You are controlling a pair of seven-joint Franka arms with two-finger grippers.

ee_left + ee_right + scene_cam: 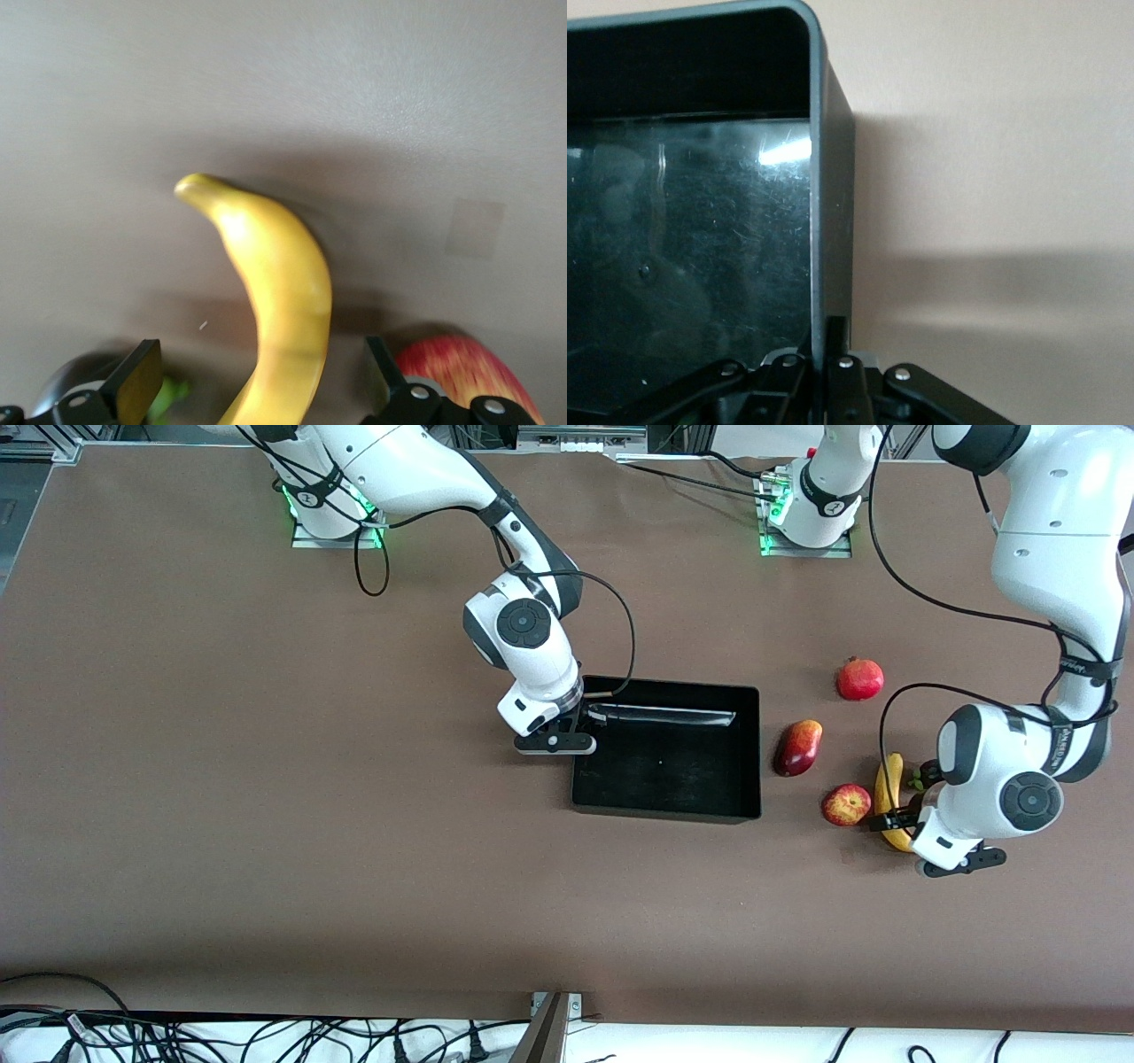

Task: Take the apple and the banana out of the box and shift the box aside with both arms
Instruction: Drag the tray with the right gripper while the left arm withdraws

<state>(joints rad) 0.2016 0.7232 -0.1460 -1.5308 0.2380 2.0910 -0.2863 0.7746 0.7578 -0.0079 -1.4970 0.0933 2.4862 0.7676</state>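
The black box (664, 797) lies mid-table. My right gripper (585, 719) is at its wall toward the right arm's end, and in the right wrist view the gripper (829, 343) is shut on the box's wall (831, 177). The yellow banana (889, 778) and the red-and-yellow apple (846, 804) lie side by side toward the left arm's end. My left gripper (897, 817) is low over the banana. In the left wrist view the gripper (261, 390) is open with one finger on each side of the banana (275, 266). The apple (461, 376) is just outside one finger.
A red mango (797, 747) lies between the box and the apple. A round pomegranate (859, 678) lies farther from the front camera than the mango. A small dark and green thing (921, 778) sits beside the banana, partly under my left wrist.
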